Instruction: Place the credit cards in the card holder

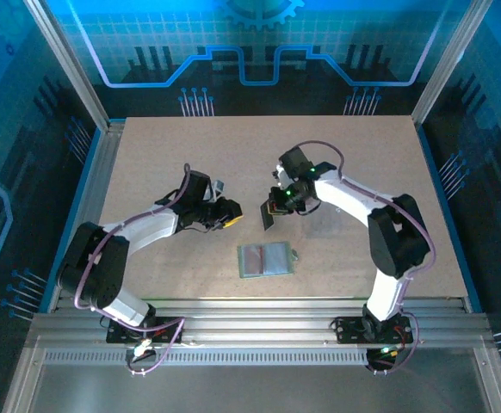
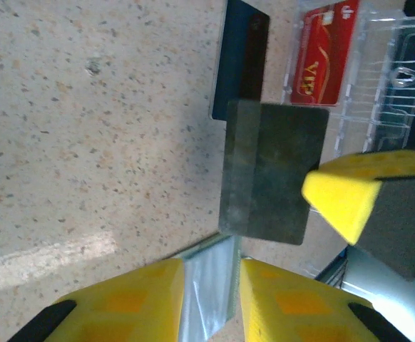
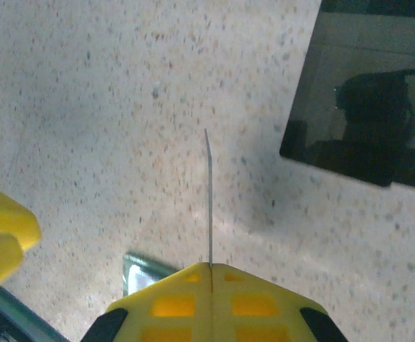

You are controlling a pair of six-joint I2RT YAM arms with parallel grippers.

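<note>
Two arms: both reach inward over the table (image 1: 164,146), and their grippers are near each other at its middle.
Left gripper (image 1: 226,213): part open, holding nothing.
Card holder (image 2: 207,306): a pale grey-green sheet with a sheen, flat on the table, on the near side of both grippers.
Clear pouch (image 1: 272,260): flat on the table, under the right arm.
Red card (image 2: 321,53): lies within the pouch's clear outline, at its left end. I cannot tell whether it is inside or on top.
Black card (image 2: 239,60): flat on the table, just left of the pouch's left end.
Dark card (image 2: 272,171): lifted off the table, upright, its face toward the left gripper. From the right wrist it is a thin edge-on line.
Right gripper (image 3: 209,267): fingers pressed together, pinching the dark card's edge.
</note>
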